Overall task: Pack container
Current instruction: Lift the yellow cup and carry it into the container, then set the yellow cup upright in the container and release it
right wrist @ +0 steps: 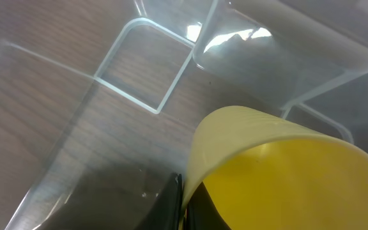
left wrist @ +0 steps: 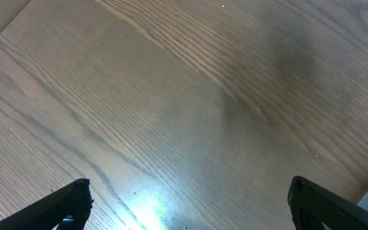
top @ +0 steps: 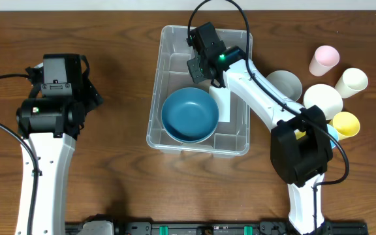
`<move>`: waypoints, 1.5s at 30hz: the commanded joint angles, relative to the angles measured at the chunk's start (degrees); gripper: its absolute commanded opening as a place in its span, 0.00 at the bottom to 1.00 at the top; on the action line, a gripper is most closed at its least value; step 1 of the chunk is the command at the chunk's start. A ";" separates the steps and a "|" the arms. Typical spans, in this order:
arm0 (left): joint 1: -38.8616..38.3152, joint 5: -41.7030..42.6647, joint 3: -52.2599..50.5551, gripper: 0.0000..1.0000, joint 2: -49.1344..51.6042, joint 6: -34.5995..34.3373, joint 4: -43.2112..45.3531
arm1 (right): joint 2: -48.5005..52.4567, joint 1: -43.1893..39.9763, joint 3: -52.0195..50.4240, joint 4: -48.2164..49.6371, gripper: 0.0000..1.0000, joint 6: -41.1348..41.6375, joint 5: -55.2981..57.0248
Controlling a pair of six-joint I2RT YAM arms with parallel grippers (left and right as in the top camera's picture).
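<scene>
The container (top: 154, 98) is a large clear bin in the middle of the table, with a blue bowl (top: 189, 115) in its near half and a white label (top: 222, 104) beside the bowl. My right gripper (top: 200, 65) reaches into the far half. In the right wrist view it (right wrist: 183, 191) is shut on the rim of a yellow cup (right wrist: 280, 172), held over the container's clear floor and moulded notch (right wrist: 147, 64). From overhead the held cup is hidden under the gripper. My left gripper (left wrist: 193, 201) stands open over bare wood, far left of the container, holding nothing.
To the right of the container sit a grey bowl (top: 284, 83), a white bowl (top: 322, 99), a pink cup (top: 323, 60), a cream cup (top: 351, 81) and a yellow cup (top: 344, 124). The right arm's elbow is beside them.
</scene>
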 commanded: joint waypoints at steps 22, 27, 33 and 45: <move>0.20 -1.18 0.09 0.98 -0.39 0.33 -0.15 | 2.08 -0.68 -1.03 0.39 0.05 0.96 -0.02; 0.20 -1.18 0.09 0.98 -0.39 0.33 -0.15 | 2.08 -0.72 -1.03 0.11 0.27 0.87 -0.02; 0.20 -1.16 0.09 0.98 -0.39 0.33 -0.15 | 1.33 -0.79 -0.81 -0.33 0.47 -1.16 0.02; 0.20 -1.18 0.09 0.98 -0.39 0.33 -0.15 | -8.96 -2.93 5.88 -6.27 0.66 -1.62 0.28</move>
